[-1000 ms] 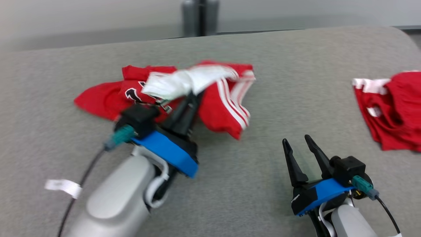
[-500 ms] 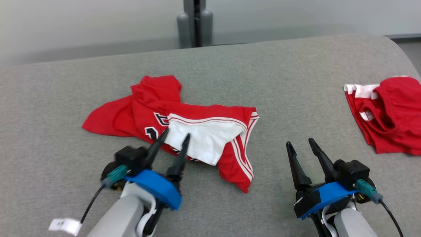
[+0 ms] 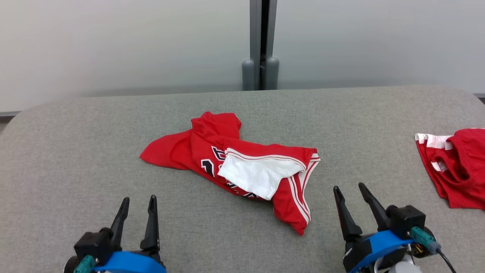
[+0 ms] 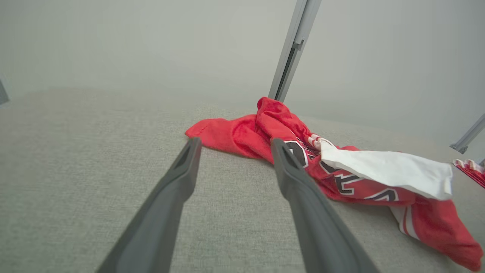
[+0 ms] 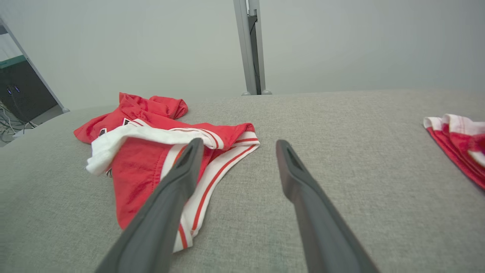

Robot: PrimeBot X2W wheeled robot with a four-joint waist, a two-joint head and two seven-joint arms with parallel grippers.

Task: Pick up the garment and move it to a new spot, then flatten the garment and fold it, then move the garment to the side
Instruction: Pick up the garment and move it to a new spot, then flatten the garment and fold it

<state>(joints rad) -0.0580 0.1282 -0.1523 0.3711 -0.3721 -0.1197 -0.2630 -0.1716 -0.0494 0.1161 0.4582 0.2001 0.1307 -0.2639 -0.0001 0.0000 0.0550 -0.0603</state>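
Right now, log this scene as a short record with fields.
surface: grey padded table
garment: red garment, crumpled at centre, white inside flipped out, not yet flattened
left gripper: open, empty, apart from the garment
right gripper: open, empty, apart from the garment
also present: other red cloth at the table's right edge

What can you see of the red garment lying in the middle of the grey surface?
The red garment looks like a thin sports jersey, with black, white-edged lettering, white stripes along one edge and a white panel turned over on top. It lies crumpled, not flattened, near the middle of the grey cloth-covered surface, resting on it alone; nothing else touches it.
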